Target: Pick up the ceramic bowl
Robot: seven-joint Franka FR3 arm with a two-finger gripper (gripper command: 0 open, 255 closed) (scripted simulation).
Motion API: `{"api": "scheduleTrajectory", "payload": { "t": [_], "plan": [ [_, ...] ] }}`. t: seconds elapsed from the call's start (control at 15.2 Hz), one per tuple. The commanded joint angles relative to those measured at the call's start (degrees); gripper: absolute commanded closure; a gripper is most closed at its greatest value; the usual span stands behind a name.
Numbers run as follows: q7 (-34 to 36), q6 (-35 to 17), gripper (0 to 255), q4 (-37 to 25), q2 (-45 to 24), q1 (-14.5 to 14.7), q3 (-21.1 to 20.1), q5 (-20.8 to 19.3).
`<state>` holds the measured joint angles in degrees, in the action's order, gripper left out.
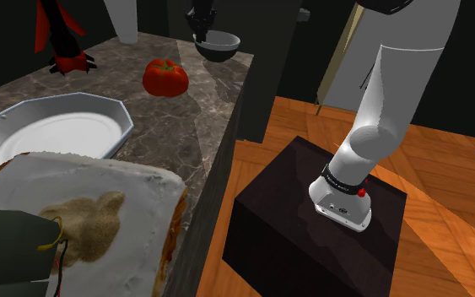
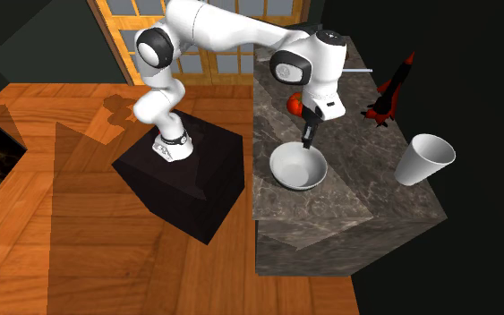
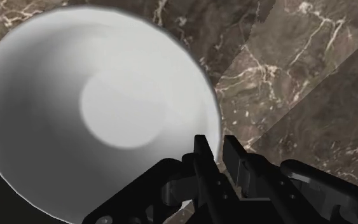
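**Shoulder view.** Nearest the lens, at the lower left, lies a flat white-topped block [image 1: 100, 202] with a tan patch on it. Just beyond it is a white eight-sided plate [image 1: 119, 116]. Both rest on a brown marbled counter [image 1: 189, 126]. Further along the counter sits a red tomato [image 1: 165, 78], with a red-and-black rocket-shaped toy [image 1: 65, 46] and a white cup [image 1: 126, 21] at the far end. The bowl [image 1: 218, 48] is at the far end near the counter's right edge and looks dark grey from outside. The black gripper [image 1: 203, 34] comes down onto its rim from above. At the lower right, the white arm [image 1: 387, 110] rises from a dark box stand [image 1: 286, 228] on a wooden floor [image 1: 446, 211].

**Second exterior view.** The bowl [image 2: 294, 170], pale inside, is toward the counter's near end, near the edge that faces the stand. It lies between the tomato [image 2: 292, 104] and the counter's near end, well apart from the cup [image 2: 425, 159]. The gripper [image 2: 307, 143] meets the bowl's rim on the tomato side. Whether the bowl's base touches the counter cannot be judged. A wooden-framed paned door [image 2: 120, 22] stands behind the arm.

**Wrist view.** The bowl [image 3: 107, 108] is white and smooth inside. The gripper [image 3: 214, 147] is clamped on its rim. The two fingers [image 3: 203, 159] stand close together, one inside the wall and one outside, with the rim pinched between them. Marbled counter shows beside the bowl.
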<state>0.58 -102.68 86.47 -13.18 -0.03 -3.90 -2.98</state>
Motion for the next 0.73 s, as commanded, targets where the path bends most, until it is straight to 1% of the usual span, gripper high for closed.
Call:
{"api": "scheduleTrajectory", "payload": {
  "t": [0.0, 0.4, 0.66],
  "plan": [
    [0.00, -0.03, 255, 0.03, 0.00, 0.00, 0.00, 0.00],
    [-0.01, -0.01, 255, 0.02, 0.01, -0.01, 0.01, 0.00],
    [-0.11, 3.20, 255, -3.51, -0.30, 0.04, -0.01, 0.00]
  ]
}}
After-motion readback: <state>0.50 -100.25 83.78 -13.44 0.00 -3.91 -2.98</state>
